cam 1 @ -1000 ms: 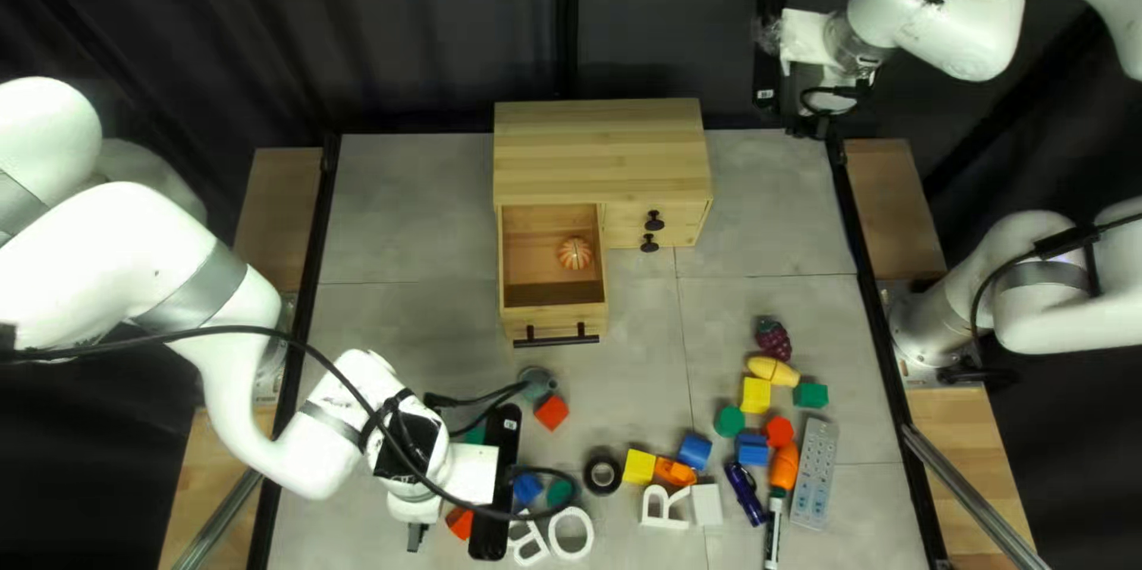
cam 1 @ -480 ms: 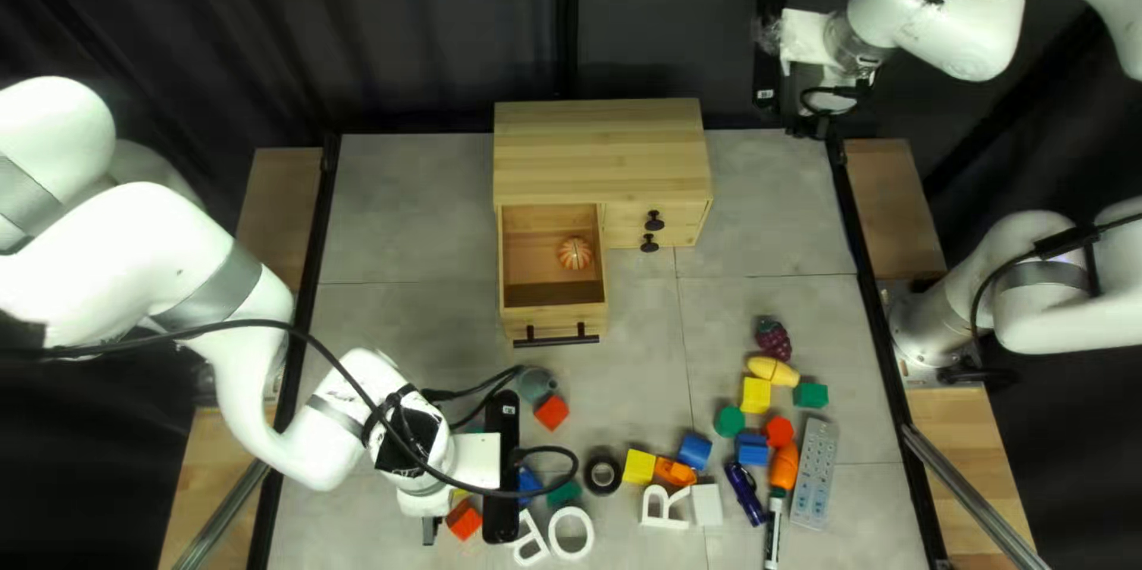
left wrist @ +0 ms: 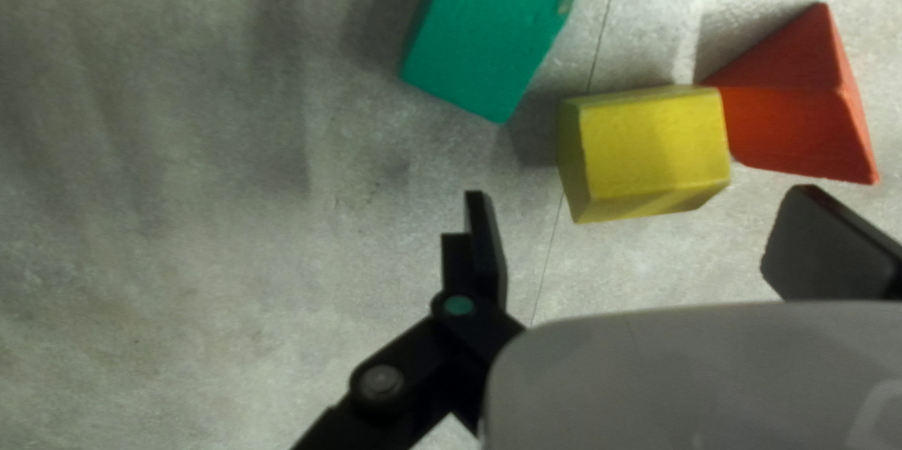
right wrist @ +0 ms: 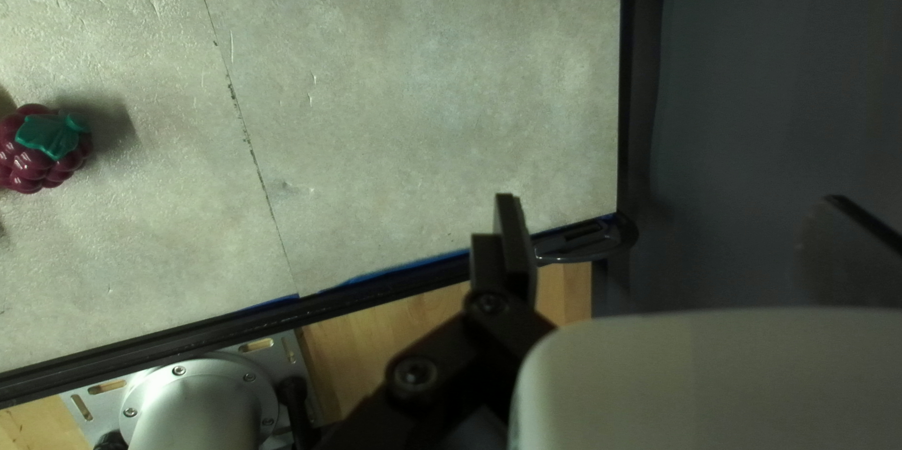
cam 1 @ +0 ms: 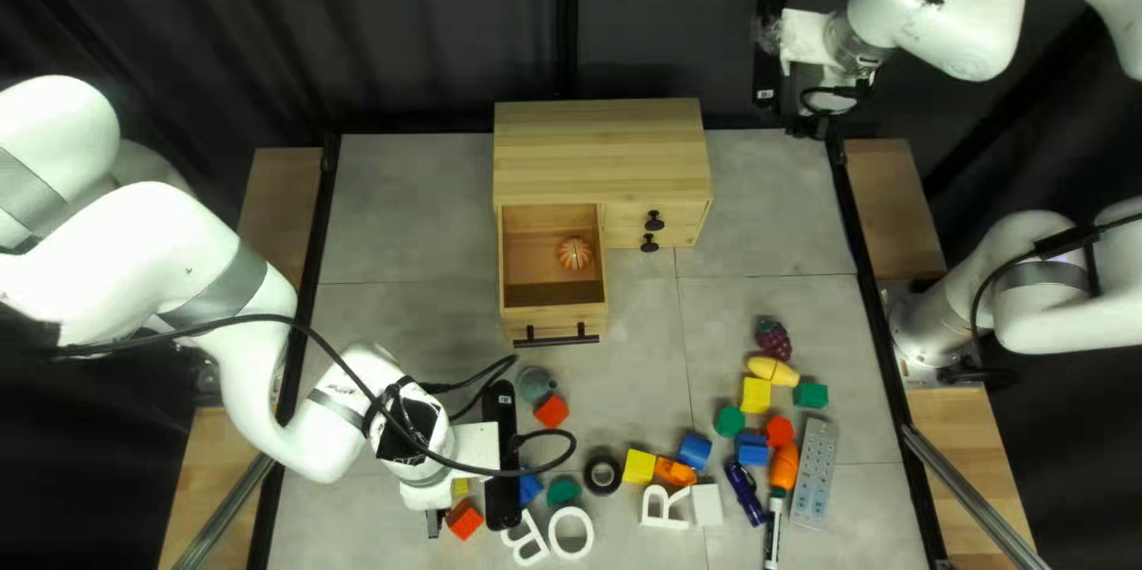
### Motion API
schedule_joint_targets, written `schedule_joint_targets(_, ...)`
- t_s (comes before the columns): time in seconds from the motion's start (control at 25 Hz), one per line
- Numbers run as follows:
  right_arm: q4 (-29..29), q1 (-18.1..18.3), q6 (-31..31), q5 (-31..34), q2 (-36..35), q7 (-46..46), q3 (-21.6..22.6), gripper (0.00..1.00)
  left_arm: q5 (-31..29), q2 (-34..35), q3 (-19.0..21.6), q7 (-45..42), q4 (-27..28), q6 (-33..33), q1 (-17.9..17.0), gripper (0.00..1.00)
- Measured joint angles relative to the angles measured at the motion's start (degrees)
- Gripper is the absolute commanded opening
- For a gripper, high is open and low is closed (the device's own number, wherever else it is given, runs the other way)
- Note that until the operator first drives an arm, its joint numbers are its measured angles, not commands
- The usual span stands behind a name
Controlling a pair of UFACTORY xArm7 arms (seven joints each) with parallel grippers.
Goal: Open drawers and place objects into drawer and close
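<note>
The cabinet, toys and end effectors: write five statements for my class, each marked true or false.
1. The open drawer holds an orange ribbed object. True.
2. The left end effector is shut on the yellow block. False: the left end effector is open.
3. The right end effector is open. True.
4. The black ring lies inside the drawer. False: the black ring lies on the table.
5. The berry toy has a green leaf. True.

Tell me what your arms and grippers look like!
My left arm and right arm are white and rounded, with grey bands and black cables. My left gripper and right gripper have flat black fingers on black links; the left has a green dot.
</note>
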State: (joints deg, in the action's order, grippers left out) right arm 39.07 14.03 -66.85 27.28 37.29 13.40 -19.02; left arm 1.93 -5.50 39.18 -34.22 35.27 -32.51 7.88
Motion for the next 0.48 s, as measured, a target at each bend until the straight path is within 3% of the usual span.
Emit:
schedule_joint_targets(0.16, 0.0, 0.0, 0.0, 0.0, 0.0, 0.0, 0.0, 1.0, 0.5, 0.1, 0.0, 0.6, -0.3, 0.7, 0.2, 1.0)
schedule_joint_targets(0.48, 0.0, 0.0, 0.0, 0.0, 0.0, 0.0, 0.0, 1.0, 1.2, 0.3, 0.0, 1.3, -1.2, 2.0, 0.5, 0.86)
